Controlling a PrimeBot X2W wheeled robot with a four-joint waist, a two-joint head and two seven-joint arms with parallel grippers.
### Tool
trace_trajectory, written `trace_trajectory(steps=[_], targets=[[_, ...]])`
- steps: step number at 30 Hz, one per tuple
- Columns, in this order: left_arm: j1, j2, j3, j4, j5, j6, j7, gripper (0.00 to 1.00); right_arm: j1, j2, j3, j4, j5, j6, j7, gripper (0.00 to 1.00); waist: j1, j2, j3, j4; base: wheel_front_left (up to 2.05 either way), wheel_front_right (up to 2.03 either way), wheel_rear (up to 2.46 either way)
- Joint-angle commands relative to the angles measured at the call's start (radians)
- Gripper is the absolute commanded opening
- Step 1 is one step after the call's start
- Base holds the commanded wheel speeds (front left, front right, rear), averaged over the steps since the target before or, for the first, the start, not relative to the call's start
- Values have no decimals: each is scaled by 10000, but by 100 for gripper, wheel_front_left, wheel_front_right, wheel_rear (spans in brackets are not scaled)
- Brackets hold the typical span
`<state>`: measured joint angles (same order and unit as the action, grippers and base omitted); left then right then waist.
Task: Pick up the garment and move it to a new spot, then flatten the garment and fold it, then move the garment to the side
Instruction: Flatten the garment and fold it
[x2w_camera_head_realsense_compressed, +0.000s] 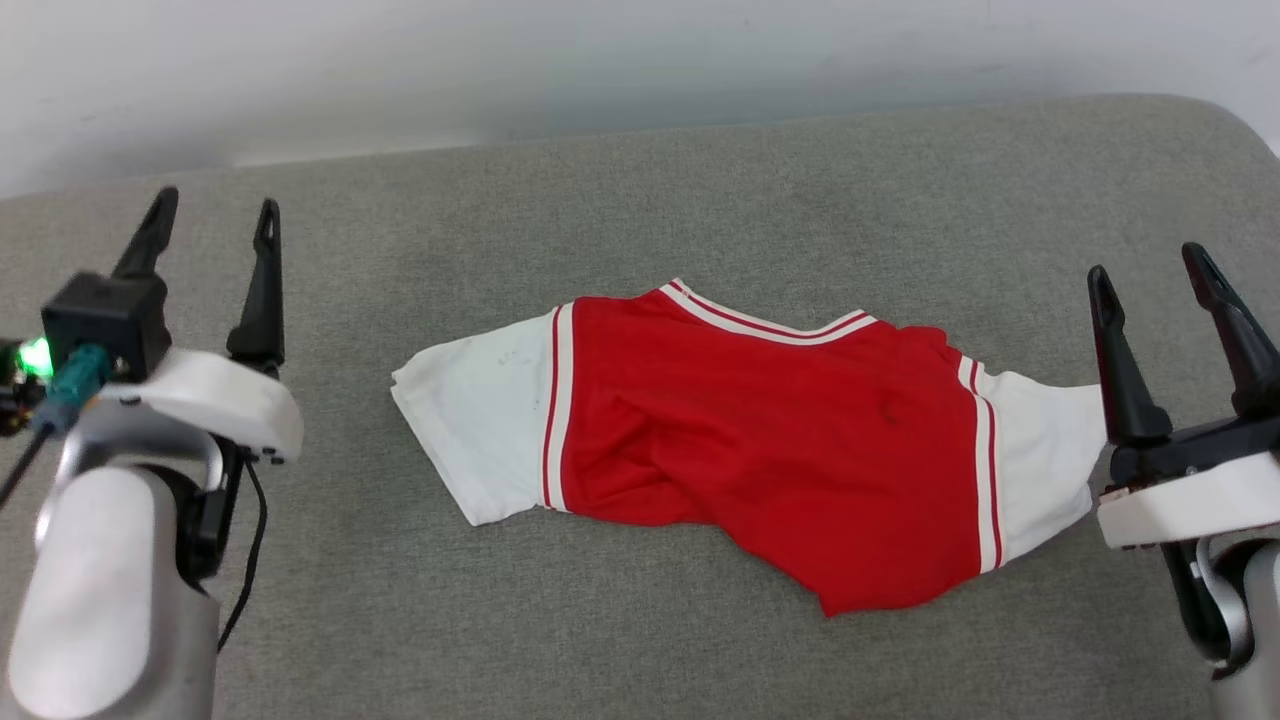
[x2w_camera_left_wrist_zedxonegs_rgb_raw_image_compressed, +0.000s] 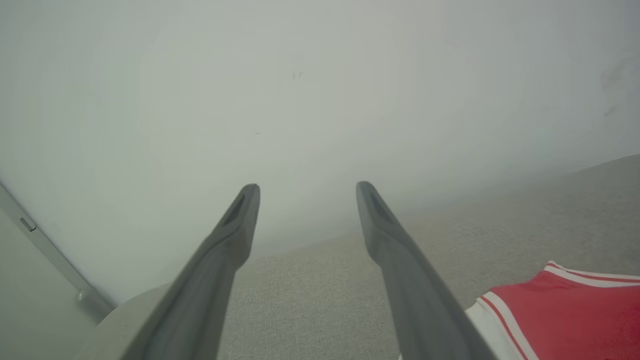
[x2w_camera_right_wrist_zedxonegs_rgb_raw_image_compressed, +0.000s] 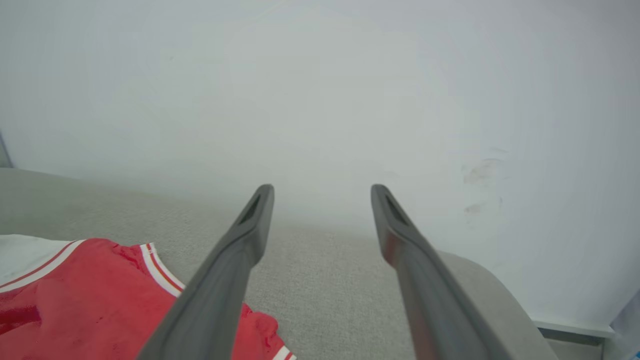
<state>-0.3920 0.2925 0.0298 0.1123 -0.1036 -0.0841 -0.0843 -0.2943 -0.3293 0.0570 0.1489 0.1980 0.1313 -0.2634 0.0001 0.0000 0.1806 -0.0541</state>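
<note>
A pale wall (x2w_camera_head_realsense_compressed: 600, 60) runs across the far side. Below it a grey fabric surface (x2w_camera_head_realsense_compressed: 640, 200) spreads left to right, with a rounded corner at the far right.

The shirt (x2w_camera_head_realsense_compressed: 760, 420) lies in the middle of the surface, stretched crosswise, its striped collar toward the far side. The body is red, and a white sleeve edged with thin red stripes sticks out at each end. The left sleeve lies fairly flat. The red cloth is rumpled, with a soft fold through the middle. Its near edge slants, ending in a point at the near right. No lettering shows on the side facing up.

The left arm (x2w_camera_head_realsense_compressed: 110, 580), pale and rounded, rises from the near left corner. A dark cable (x2w_camera_head_realsense_compressed: 245, 560) hangs beside it and a green light (x2w_camera_head_realsense_compressed: 35, 355) glows at its wrist.

The left gripper (x2w_camera_head_realsense_compressed: 216, 202) stands at the far left, well apart from the left sleeve. Its fingers point toward the wall and are spread wide, with nothing between them. In the left wrist view the gap shows bare wall and surface, with the shirt off to the right.

The right gripper (x2w_camera_head_realsense_compressed: 1145, 260) stands at the right edge, likewise released, fingers spread and empty. Its left finger (x2w_camera_head_realsense_compressed: 1120, 370) crosses the tip of the right sleeve in the head view; whether it touches the cloth I cannot tell. In the right wrist view the shirt lies on both sides of that finger.
</note>
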Motion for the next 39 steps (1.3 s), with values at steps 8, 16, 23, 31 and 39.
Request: trace_trajectory(steps=[8, 16, 23, 31, 39], targets=[[-2340, 1112, -1398, 976, -1285, -452, 2938, 100, 1479, 1532, -748, -1870, -1167, -10, -17, 100, -1, 0, 581, -300, 0, 0, 0], [-4202, 2832, -4357, 1403, -3986, -445, 6484, 100, 1524, 1829, -632, -2320, -1492, -9, -17, 100, -1, 0, 1215, -560, 0, 0, 0], [-5084, 3842, -6143, 1529, -6046, -447, 9059, 100, 1227, 1834, -505, -2331, -1571, -10, -17, 100, -1, 0, 1634, -778, 0, 0, 0], [-5610, 4614, -8327, 1915, -7507, -450, 11075, 100, 867, 1883, -283, -2117, -1541, -10, -18, 100, -1, 0, 2170, -1031, 0, 0, 0], [-5628, 4564, -9223, 2430, -7941, -451, 10561, 0, 481, 1694, -260, -1915, -1637, -10, -18, 100, -1, 0, 2145, -1025, 0, 0, 0]])
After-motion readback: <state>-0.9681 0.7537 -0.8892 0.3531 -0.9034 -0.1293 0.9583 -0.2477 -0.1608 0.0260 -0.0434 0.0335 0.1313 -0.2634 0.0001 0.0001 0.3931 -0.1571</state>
